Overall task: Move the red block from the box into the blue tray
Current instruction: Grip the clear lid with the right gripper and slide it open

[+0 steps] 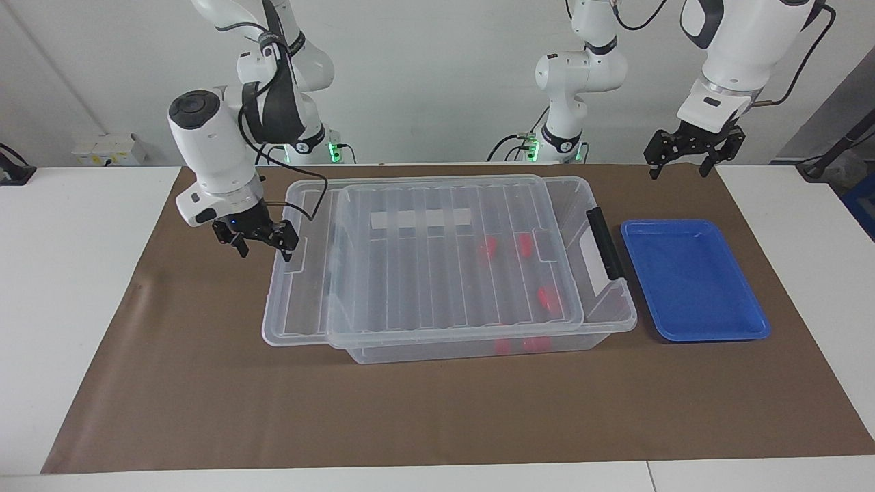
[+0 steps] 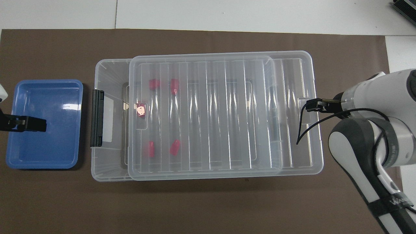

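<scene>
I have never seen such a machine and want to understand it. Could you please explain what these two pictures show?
These are two white robot arms at a table, each ending in a two-finger gripper. One picture looks at them from across the table; the other looks down from above their end. On a brown mat stand a clear box with five red blocks inside and, beside it, an empty blue tray. The lid lies offset toward the right arm's end, leaving the box partly uncovered. The right gripper, open, is at the lid's end. The left gripper, open and empty, waits over the tray.
</scene>
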Controlling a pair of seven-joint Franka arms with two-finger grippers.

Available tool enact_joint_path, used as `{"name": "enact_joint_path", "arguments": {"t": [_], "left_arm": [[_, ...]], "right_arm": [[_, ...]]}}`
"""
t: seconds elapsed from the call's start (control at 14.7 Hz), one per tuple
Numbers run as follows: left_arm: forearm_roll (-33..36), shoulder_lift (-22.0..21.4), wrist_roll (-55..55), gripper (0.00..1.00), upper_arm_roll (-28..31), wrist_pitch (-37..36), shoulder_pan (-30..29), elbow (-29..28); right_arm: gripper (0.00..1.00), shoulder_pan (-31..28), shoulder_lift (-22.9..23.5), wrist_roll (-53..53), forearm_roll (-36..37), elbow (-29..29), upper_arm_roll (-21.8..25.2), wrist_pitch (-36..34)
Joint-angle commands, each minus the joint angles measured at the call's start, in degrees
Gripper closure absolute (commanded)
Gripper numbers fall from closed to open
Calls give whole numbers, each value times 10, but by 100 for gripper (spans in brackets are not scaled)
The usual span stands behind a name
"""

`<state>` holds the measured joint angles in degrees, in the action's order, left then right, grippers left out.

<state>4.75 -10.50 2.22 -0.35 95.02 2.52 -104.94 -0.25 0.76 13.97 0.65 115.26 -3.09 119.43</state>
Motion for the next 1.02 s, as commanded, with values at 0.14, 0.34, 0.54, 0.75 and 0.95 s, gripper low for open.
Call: {"name": "enact_joint_path", "arguments": {"t": [0.14, 0.34, 0.54, 0.75, 0.95], "left_arm": [[-7, -4, 2, 0, 0, -4, -3, -4], [-7, -4, 2, 0, 0, -4, -3, -4], [-7, -5, 2, 0, 0, -12, -3, -4], [-7, -5, 0, 0, -1, -18, -1, -2], [-7, -6, 0, 0, -10, -16, 15, -2]], "right_arm": [[3, -40, -22, -41, -7, 12, -4, -29], [3, -69, -22, -96, -7, 12, -3, -31], [3, -85, -22, -141, -7, 12, -3, -31], [3, -93, -22, -165, -7, 12, -2, -31], [3, -107, -22, -177, -7, 12, -2, -31]]}}
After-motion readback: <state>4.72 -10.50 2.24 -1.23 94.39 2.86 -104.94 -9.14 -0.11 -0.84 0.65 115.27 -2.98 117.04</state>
